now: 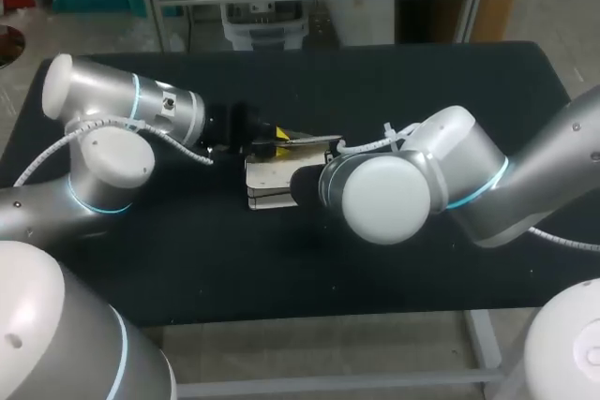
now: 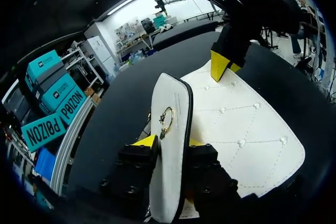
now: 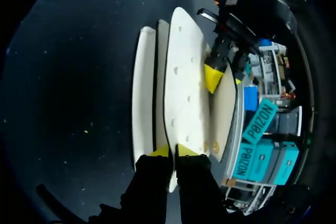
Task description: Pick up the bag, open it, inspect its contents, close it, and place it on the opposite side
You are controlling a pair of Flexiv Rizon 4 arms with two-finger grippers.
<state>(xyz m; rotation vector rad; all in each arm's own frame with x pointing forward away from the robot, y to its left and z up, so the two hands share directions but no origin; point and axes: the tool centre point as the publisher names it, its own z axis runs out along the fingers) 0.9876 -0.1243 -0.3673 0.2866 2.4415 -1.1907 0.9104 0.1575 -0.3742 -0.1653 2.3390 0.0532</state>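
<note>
There the white quilted bag [image 3: 184,87] lay mid-way across the black table [image 1: 375,269], my left gripper [image 2: 170,142] pinching its upright flap [image 2: 170,93] just below the gold ring clasp [image 2: 166,116], my right gripper [image 3: 173,151] clamped thin on the opposite edge.

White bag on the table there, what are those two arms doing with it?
Two robot arms hold a white quilted bag at the middle of the black table. The left gripper is shut on its flap with the gold ring; the right gripper is shut on a quilted panel, its layers fanned apart.
</note>
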